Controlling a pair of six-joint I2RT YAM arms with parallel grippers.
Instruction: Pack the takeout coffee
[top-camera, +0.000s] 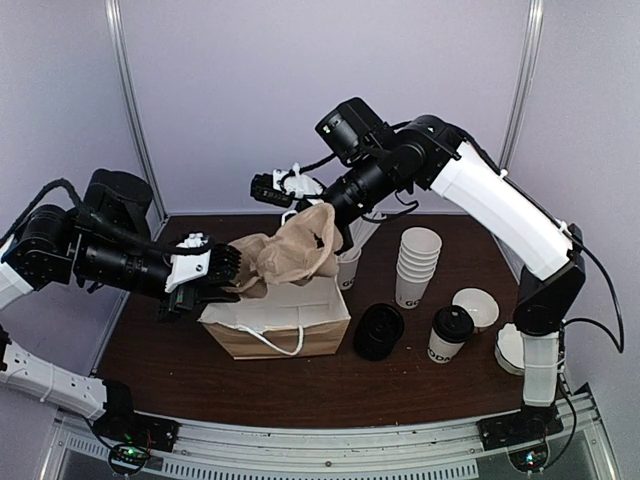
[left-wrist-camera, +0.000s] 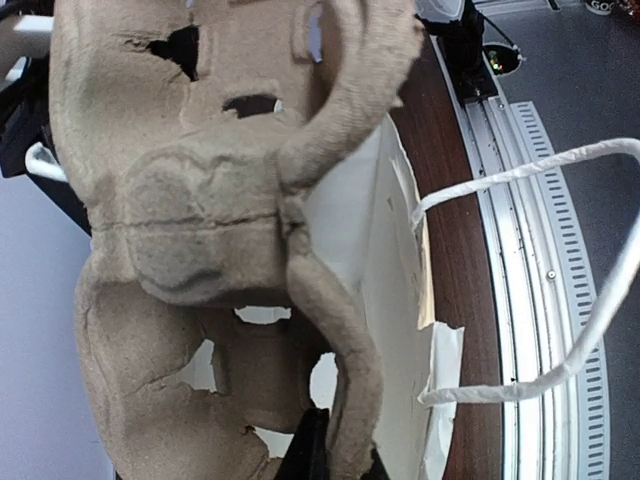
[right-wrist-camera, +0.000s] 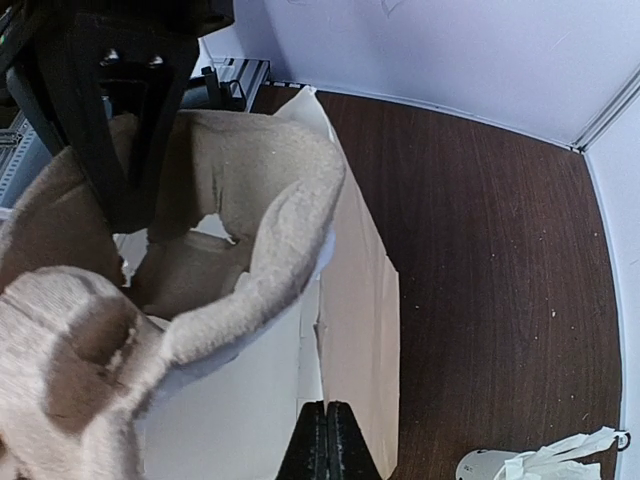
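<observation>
The takeout coffee (top-camera: 450, 335), a white cup with dark lettering and a black dome lid, stands on the table right of the paper bag (top-camera: 280, 322). My left gripper (top-camera: 228, 270) is shut on the rim of a brown pulp cup carrier (top-camera: 295, 250) and holds it tilted over the bag's open mouth. The left wrist view shows the carrier (left-wrist-camera: 200, 220) pinched between the gripper's fingers (left-wrist-camera: 335, 452). My right gripper (right-wrist-camera: 327, 445) is shut on the top edge of the bag's wall (right-wrist-camera: 365, 320). It is at the bag's far edge in the top view (top-camera: 340, 238).
A stack of lidless white cups (top-camera: 417, 262), a single lidless cup (top-camera: 476, 305) and a stack of black lids (top-camera: 379, 332) stand right of the bag. Another printed cup (top-camera: 350, 270) is behind the bag. The bag's rope handle (left-wrist-camera: 560, 250) hangs toward the near table edge.
</observation>
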